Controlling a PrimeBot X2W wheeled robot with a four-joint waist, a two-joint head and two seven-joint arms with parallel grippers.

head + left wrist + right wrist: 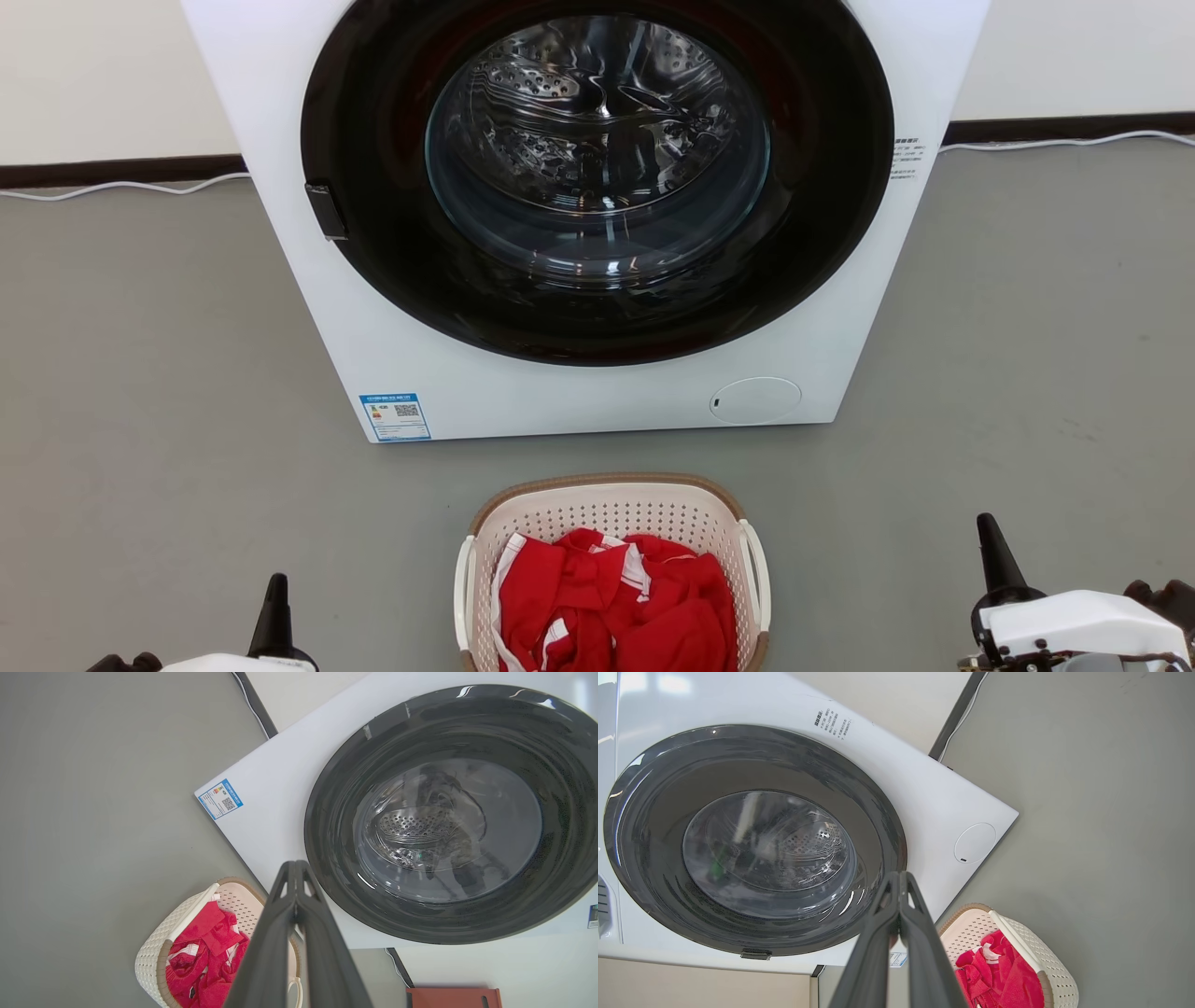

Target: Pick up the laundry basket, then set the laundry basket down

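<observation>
The laundry basket point(611, 509), cream perforated plastic with a brown rim and white side handles, stands on the grey floor at the bottom centre of the head view, holding red and white clothes point(616, 607). It also appears in the left wrist view point(154, 952) and the right wrist view point(1045, 956). My left gripper point(276, 593) is shut at the lower left, well clear of the basket. My right gripper point(991, 541) is shut at the lower right, also apart from it. Both wrist views show their fingers point(295, 868) point(900, 877) pressed together with nothing between them.
A white front-loading washing machine point(448, 373) with a closed dark round door point(597, 177) stands just behind the basket. A white cable point(121, 189) runs along the wall base. An orange-brown object point(453, 997) sits at the bottom of the left wrist view.
</observation>
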